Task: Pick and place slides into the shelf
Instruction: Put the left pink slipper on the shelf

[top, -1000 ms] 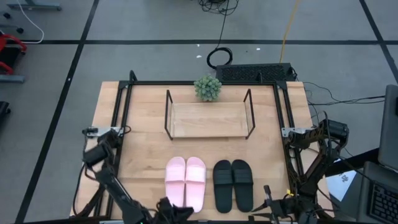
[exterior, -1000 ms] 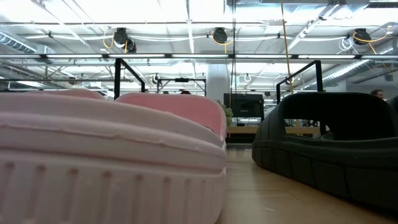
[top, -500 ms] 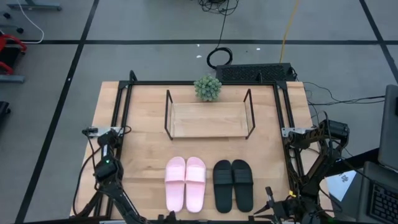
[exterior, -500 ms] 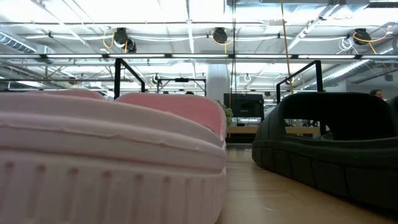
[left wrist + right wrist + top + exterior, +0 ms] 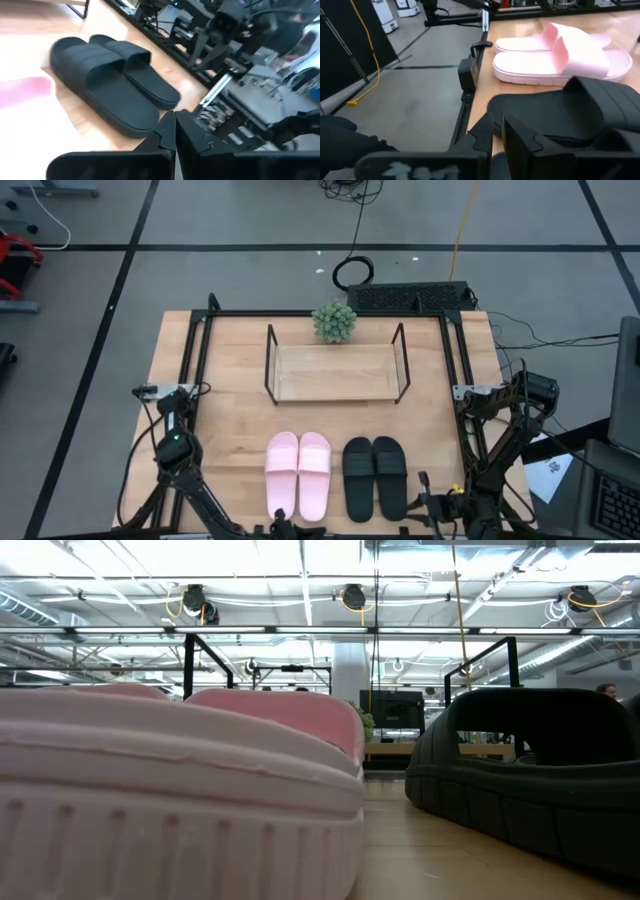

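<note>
Both pairs lie at lower centre of the desk (image 5: 230, 380), long axes toward the shelf (image 5: 335, 372): pale pink slides (image 5: 298, 472) left, matte black slides (image 5: 375, 476) right. You work the nearer arm; both grippers' fingers are clenched, empty.

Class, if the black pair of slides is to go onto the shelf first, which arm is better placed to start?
Probably the right. The right gripper, fingers nearly shut, sits just right of the black slides' near end, while the left gripper moves in front of the pink slides. The shelf holds no slides yet.
</note>
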Available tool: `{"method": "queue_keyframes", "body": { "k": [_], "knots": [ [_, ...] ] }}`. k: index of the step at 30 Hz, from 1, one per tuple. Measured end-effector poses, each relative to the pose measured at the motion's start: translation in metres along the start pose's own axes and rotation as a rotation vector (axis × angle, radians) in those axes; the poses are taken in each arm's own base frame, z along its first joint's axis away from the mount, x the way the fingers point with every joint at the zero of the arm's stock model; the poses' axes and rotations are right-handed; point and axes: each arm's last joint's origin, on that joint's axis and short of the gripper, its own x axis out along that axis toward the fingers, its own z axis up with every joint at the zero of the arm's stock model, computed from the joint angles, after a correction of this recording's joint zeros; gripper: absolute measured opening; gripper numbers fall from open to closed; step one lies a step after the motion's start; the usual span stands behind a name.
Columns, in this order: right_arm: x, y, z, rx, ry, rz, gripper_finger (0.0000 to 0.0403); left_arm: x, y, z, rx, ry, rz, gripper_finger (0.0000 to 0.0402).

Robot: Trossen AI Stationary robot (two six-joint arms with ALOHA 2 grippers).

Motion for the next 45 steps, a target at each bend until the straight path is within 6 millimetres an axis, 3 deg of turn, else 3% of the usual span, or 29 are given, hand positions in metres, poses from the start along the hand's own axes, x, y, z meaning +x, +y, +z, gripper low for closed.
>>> {"method": "queue_keyframes", "body": {
  "k": [7, 12, 19, 29, 34, 45],
  "knots": [
    [-0.002, 0.003, 0.001, -0.010, -0.009, 0.022, 0.0029, 0.016, 0.030, 0.005, 0.072, 0.124, 0.182, 0.0003],
    [-0.006, 0.005, -0.001, -0.016, -0.007, 0.036, 0.0029, -0.001, 0.043, 0.004, 0.093, 0.125, 0.251, 0.0002],
    [-0.007, 0.006, -0.002, -0.032, -0.005, 0.036, 0.0029, -0.032, 0.048, 0.026, 0.258, 0.201, 0.312, 0.0002],
    [-0.007, 0.005, -0.001, -0.033, -0.008, 0.032, 0.0029, -0.023, 0.059, 0.033, 0.527, 0.499, 0.435, 0.0001],
    [-0.007, 0.005, -0.002, -0.034, -0.007, 0.031, 0.0029, -0.025, 0.067, 0.040, 0.636, 0.472, 0.493, 0.0001],
    [-0.007, 0.003, -0.003, -0.053, -0.013, 0.000, 0.0029, -0.022, 0.065, 0.042, 0.686, 0.465, 0.471, 0.0000]
  ]
}}
